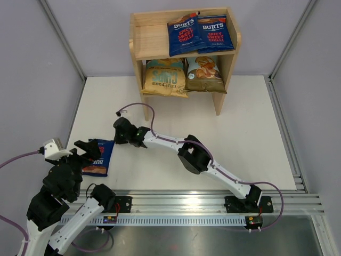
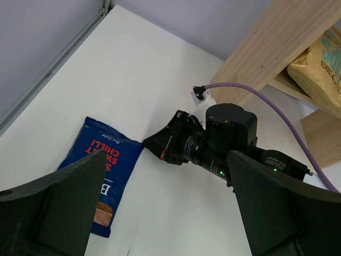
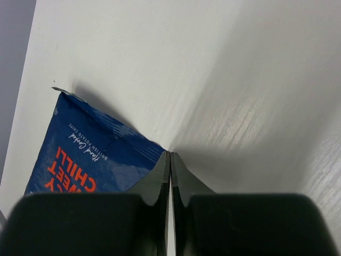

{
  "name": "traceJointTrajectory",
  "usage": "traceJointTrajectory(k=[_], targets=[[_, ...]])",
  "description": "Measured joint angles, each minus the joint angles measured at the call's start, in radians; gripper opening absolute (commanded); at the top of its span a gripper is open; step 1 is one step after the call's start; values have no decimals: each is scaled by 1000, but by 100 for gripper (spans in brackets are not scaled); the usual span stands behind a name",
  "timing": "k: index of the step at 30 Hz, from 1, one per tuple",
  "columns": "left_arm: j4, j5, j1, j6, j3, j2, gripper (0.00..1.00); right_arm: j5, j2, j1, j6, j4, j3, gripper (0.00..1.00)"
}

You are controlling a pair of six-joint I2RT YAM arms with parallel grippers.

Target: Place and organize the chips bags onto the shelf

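the right gripper (image 3: 169,158) has its fingers pressed together, tips at the far right corner of the loose bag (image 3: 90,160); i cannot tell whether any foil is caught between them. the left gripper (image 1: 87,152) hangs spread wide over the near left part of that bag. the loose bag lies flat on the table (image 1: 240,133) at the near left, well apart from the shelf (image 1: 152,40). likely trouble: a pinch on a mere corner of slick foil may slip, or the bag may swing and fold as it rises. closed tips may only shove it toward the left edge. both arms also crowd one small bag and could knock together. the free spot is the left of the top tier, and a careless placing could upset the bags beside it. count: five bags. three are burts: one burts bag (image 1: 184,34) and a second burts bag (image 1: 214,33) on the top tier, plus the loose bag. one tan bag (image 1: 165,79) and one olive bag (image 1: 204,73) sit on the lower tier. one shelf, two tiers, two grippers.
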Motion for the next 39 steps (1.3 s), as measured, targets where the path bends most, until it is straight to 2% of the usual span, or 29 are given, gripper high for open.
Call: traceJointTrajectory(k=[1, 7, 13, 23, 33, 34, 36, 39], targets=[[2, 1, 0, 1, 0, 0, 99, 4, -5, 2, -2, 8, -11, 0], [8, 8, 2, 8, 0, -2, 99, 9, -83, 12, -9, 100, -168, 0], [12, 13, 3, 11, 0, -2, 99, 31, -250, 18, -18, 204, -463, 0], [15, 16, 3, 11, 0, -2, 99, 93, -440, 4, -16, 315, -792, 0], [18, 22, 3, 13, 0, 0, 99, 116, -776, -110, 20, 439, -1314, 0], [18, 23, 5, 14, 0, 0, 99, 107, -791, -117, 18, 444, -1335, 2], [18, 25, 8, 15, 0, 1, 99, 61, -804, -134, 8, 468, -1362, 20], [18, 26, 9, 15, 0, 3, 99, -18, -804, -166, -20, 496, -1364, 33]])
